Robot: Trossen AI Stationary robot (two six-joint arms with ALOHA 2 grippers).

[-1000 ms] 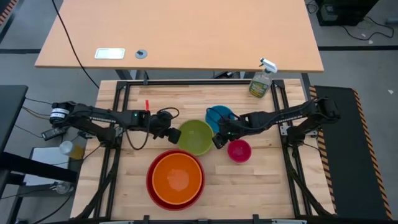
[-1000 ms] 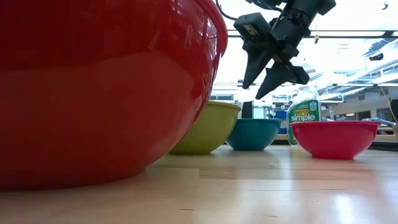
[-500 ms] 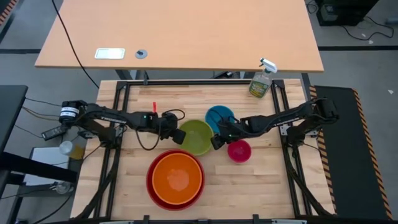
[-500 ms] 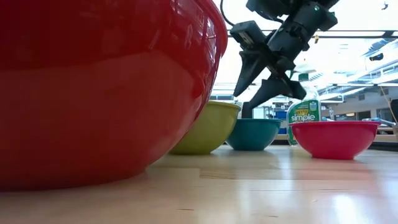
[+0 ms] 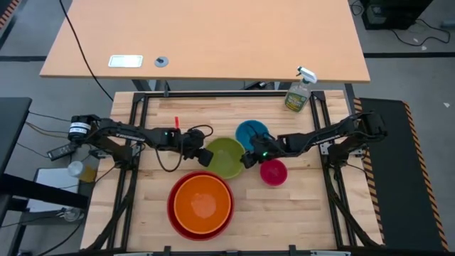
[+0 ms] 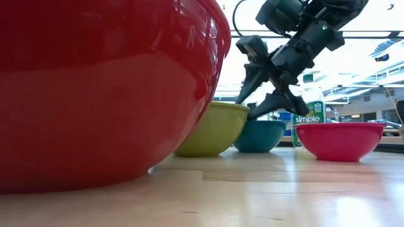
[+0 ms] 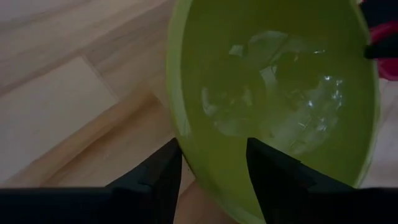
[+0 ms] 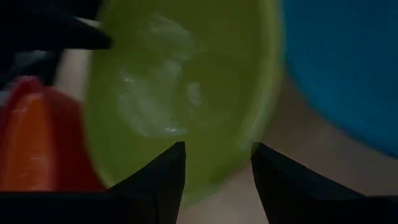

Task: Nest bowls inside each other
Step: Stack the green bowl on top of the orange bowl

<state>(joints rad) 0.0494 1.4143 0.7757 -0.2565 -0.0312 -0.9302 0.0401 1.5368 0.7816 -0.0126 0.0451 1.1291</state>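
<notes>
The lime green bowl [image 5: 225, 157] stands on its base at the table's middle. My left gripper [image 5: 203, 156] is at its left rim, open; in the left wrist view [image 7: 212, 143] one finger is outside the wall and one over the inside. My right gripper [image 5: 247, 159] is open at the right rim [image 8: 264, 134], which it straddles the same way [image 8: 217, 147]. The blue bowl [image 5: 252, 132] stands just behind, the magenta-pink bowl [image 5: 273, 172] to the right. The orange bowl [image 5: 202, 200] sits inside the red bowl [image 5: 175, 220] near the front edge.
A green-tinted spray bottle [image 5: 298, 93] stands at the far right corner. The blue bowl and the pink bowl lie close beside my right gripper [image 6: 255, 104]. In the low view the red bowl [image 6: 95, 94] hides my left gripper. Bare wood lies at the far left and the near right.
My left gripper has moved down and toward the green bowl's left rim. My right gripper has sunk and tipped more level at the bowl's right rim. Both stay open.
</notes>
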